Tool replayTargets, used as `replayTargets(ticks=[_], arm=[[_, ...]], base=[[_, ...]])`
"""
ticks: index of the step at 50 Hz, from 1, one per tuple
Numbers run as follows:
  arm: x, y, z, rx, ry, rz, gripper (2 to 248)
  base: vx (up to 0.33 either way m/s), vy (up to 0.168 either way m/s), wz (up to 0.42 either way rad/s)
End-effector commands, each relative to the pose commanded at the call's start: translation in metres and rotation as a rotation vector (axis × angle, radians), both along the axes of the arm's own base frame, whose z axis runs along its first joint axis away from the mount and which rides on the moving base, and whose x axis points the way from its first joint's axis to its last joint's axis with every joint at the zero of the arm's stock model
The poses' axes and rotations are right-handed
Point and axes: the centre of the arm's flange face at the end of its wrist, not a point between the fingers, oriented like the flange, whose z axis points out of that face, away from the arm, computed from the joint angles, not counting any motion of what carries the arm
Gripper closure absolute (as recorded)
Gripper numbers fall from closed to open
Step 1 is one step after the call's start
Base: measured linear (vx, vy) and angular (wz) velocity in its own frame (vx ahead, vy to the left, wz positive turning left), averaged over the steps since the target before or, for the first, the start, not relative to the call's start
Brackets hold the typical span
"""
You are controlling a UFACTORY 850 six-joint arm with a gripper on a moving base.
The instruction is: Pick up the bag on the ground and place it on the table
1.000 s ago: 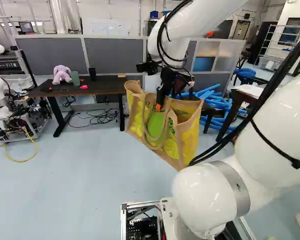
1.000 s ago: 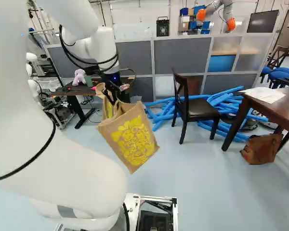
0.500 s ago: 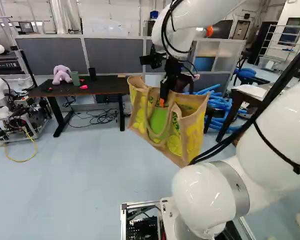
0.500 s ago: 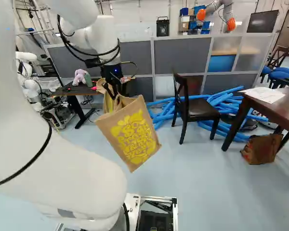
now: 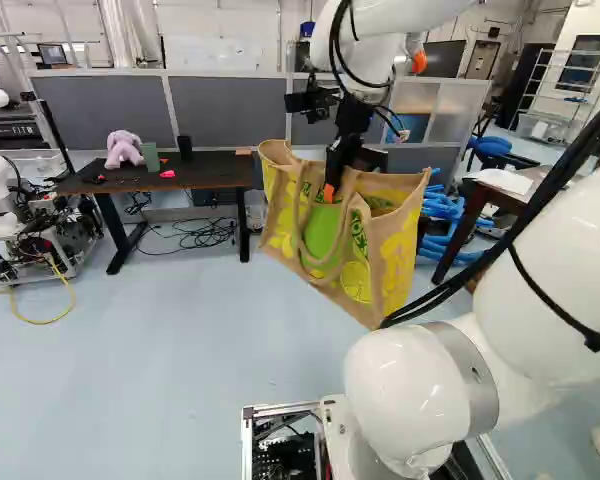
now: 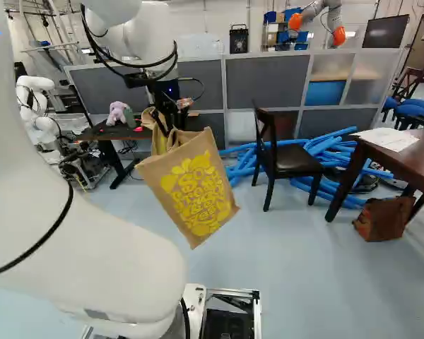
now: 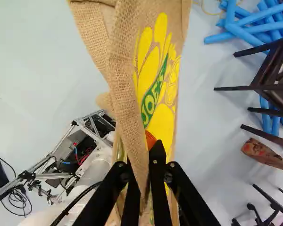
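While arm reached out ahead, its wrist section was high and end effector pointed down. Fingers were closed on fabric of tan-and-yellow bag, pinching it between them. Bag hung tilted above floor, right of dark bench in left base view.

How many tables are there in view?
2: a dark table under the purple plush toy, and a brown table at the right of the right base view. More may be hidden.
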Motion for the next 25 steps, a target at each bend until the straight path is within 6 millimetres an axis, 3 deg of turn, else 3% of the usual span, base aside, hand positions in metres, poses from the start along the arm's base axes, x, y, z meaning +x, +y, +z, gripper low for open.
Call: replayTargets(ticks=[25], arm=[[0.004,-0.005,0.03,0.002,0.007,-0.009,225]], base=[[0.0,0.0,0.0]])
